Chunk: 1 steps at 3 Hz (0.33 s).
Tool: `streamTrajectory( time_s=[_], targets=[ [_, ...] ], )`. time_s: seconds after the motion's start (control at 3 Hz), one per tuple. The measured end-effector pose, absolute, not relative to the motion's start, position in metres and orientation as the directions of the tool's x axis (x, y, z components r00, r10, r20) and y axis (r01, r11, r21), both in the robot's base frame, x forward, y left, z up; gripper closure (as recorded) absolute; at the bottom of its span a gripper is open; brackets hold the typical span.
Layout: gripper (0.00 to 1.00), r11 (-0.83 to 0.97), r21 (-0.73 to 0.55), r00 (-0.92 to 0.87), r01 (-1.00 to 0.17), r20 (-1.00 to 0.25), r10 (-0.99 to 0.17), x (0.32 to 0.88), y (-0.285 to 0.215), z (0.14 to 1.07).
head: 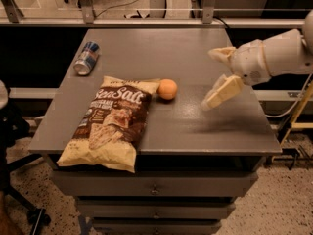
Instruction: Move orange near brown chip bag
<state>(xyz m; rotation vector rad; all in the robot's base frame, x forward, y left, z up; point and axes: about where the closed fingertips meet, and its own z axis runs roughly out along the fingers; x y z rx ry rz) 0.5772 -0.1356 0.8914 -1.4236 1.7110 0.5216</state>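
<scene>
Orange (167, 89) at rest on the grey surface (205, 131), at about 1 o'clock from the centre of the brown chip bag (113, 121) and touching or just beside that bag's upper right corner; as things lie, the placement looks met. Gripper (209, 78) hovers at 3 o'clock from the fruit, well apart from it, above the right part of the surface. Its jaws are spread, one cream finger over the other, with nothing between them.

Hazards, as judged:
- The fruit is a ball on a flat surface with no lip, so a brush from the arm (279, 55) or a shake of the base could set it rolling away from the bag, perhaps toward the 6 o'clock edge.
- The bag's puffed corner may be springy and could nudge the fruit off.
- The blue and silver can (86, 58), at 11 o'clock from the bag, lies on its side and could roll if the surface is jolted.

Materials and shapes:
- Orange: smooth, round, evenly coloured.
- Bag: flat pillow of crinkly film with pale yellow edges, a dark brown centre and white "Sea Salt" lettering.
- Can: a metal cylinder.
- Surface: matte grey with a faint sheen, set over drawers (154, 187).
- Arm: a rounded white shell.
</scene>
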Motion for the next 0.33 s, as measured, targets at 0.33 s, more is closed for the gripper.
streamTrajectory(
  time_s=[0.33],
  targets=[
    [0.00, 0.389, -0.215, -0.054, -0.896, -0.816, -0.575, 0.5615, -0.1865, 0.8933]
  ],
)
